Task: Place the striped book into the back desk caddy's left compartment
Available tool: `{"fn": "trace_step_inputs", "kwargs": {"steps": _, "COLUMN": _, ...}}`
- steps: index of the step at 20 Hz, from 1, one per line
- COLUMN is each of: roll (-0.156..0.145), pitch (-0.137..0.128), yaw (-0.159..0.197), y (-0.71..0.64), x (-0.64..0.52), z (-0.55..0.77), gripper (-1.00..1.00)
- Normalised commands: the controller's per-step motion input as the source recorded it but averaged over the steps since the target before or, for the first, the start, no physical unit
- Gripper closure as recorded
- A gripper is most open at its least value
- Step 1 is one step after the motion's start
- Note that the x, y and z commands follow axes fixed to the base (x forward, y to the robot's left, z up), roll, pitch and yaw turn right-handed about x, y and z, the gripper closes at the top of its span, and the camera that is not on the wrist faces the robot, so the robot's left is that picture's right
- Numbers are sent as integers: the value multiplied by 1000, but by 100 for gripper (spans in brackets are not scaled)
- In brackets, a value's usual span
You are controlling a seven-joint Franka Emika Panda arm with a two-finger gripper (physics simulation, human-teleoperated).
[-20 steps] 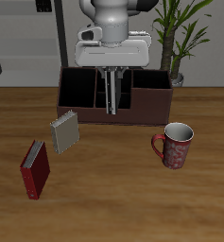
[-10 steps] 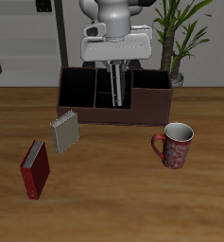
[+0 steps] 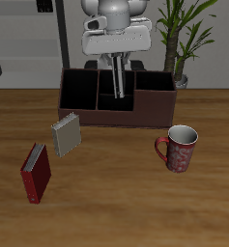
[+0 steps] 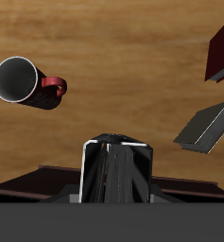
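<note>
My gripper (image 3: 117,64) is shut on the striped book (image 3: 118,81), which hangs upright from it. The book is over the small middle cells of the back desk caddy (image 3: 155,114), a long maroon box at the table's back. The book's lower edge is about level with the caddy's rim. The left compartment (image 3: 77,90), a wide black-lined end section, lies beside the book and is empty. In the wrist view the striped book (image 4: 116,175) stands between my fingers, with the caddy's rim (image 4: 28,181) below it.
A red patterned mug (image 3: 179,148) stands nearer the front edge, and also shows in the wrist view (image 4: 19,80). A plain grey book (image 3: 67,134) and a dark red book (image 3: 36,173) lie on the table. A potted plant (image 3: 184,39) stands behind the caddy.
My gripper has risen with the striped book and carried it a little farther back over the caddy. Nothing else has moved.
</note>
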Motion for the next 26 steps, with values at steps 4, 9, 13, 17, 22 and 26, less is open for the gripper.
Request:
{"fn": "trace_step_inputs", "kwargs": {"steps": 4, "roll": -10, "pitch": -4, "yaw": 42, "y": -129, "x": -271, "z": -30, "gripper": 100}}
{"fn": "trace_step_inputs", "kwargs": {"steps": 9, "roll": -29, "pitch": -2, "yaw": 44, "y": -210, "x": -149, "z": 83, "gripper": 100}}
{"fn": "trace_step_inputs", "kwargs": {"steps": 13, "roll": -44, "pitch": -17, "yaw": -1, "y": -302, "x": -106, "z": 57, "gripper": 100}}
{"fn": "trace_step_inputs", "kwargs": {"steps": 17, "roll": -52, "pitch": -14, "yaw": -2, "y": -333, "x": -127, "z": -49, "gripper": 100}}
{"fn": "trace_step_inputs", "kwargs": {"steps": 22, "roll": -84, "pitch": -1, "yaw": -42, "y": -439, "x": -172, "z": -121, "gripper": 100}}
{"fn": "trace_step_inputs", "kwargs": {"steps": 26, "roll": -66, "pitch": -8, "yaw": -31, "y": -292, "x": -204, "z": -127, "gripper": 100}}
